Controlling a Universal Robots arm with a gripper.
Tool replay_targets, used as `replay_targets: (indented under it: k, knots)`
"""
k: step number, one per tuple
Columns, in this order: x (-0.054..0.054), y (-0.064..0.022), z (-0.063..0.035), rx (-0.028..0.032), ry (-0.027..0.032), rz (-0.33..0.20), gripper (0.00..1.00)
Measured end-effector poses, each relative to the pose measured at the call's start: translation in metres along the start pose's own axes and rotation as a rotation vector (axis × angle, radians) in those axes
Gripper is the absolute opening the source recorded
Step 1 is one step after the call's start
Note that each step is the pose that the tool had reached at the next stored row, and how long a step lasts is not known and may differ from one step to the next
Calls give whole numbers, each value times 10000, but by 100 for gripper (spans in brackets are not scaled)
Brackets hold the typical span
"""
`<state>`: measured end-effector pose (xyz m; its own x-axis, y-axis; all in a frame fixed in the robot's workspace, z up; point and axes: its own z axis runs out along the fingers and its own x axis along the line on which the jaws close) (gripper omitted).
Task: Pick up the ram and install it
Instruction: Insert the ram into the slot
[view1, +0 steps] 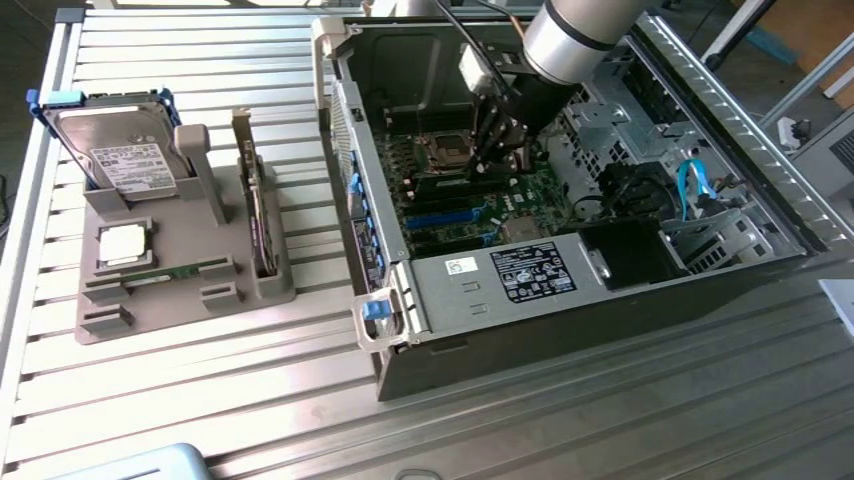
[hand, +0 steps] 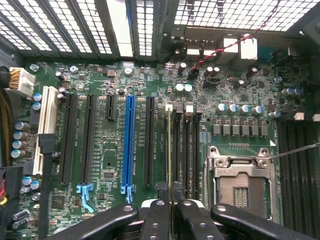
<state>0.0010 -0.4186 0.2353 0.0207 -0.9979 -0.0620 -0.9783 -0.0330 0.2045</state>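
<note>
Clamping the ram (hand: 170, 150) edge-on, the tool (hand: 172, 207) holds its long axis parallel to the memory slots (hand: 192, 150) directly beneath it.

The arm (view1: 581, 40) reaches steeply downward; its gripper (view1: 502, 148) points down, fingers (hand: 156, 222) pinched closed on the ram (hand: 170, 150).

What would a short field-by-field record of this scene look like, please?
arm: reaches into the open computer case, above the motherboard
pincer: shut on the ram
ram: seen edge-on, lined up along a memory slot beside the empty processor socket
seated in slot: cannot tell
tray outside the case: holds hard drive, processor chip, expansion card
</note>
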Motion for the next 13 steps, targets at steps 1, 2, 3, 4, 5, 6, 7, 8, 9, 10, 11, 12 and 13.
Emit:
replay_targets:
  k: [1, 2, 3, 4, 5, 6, 7, 8, 9, 10, 11, 12, 13]
  knots:
    - [0, 0, 0, 0, -1, 0, 12]
    - [0, 0, 0, -1, 2, 0, 12]
    - [1, -1, 0, -2, 38, 6, 12]
    - [1, -1, 1, -2, 58, 10, 12]
    - [1, -1, 1, -2, 77, 14, 12]
    - [1, 0, 0, -3, 84, 17, 12]
    - [1, 0, -1, -3, 90, 18, 12]
    - [1, 0, 0, -3, 90, 18, 12]
    - [0, 0, 0, -2, 89, 18, 12]
    - [1, 0, 0, -3, 92, 19, 12]
    - [0, -1, 1, -2, 120, 24, 12]
    - [0, -1, 0, -4, 152, 31, 12]
    - [0, -1, 0, -4, 165, 34, 12]
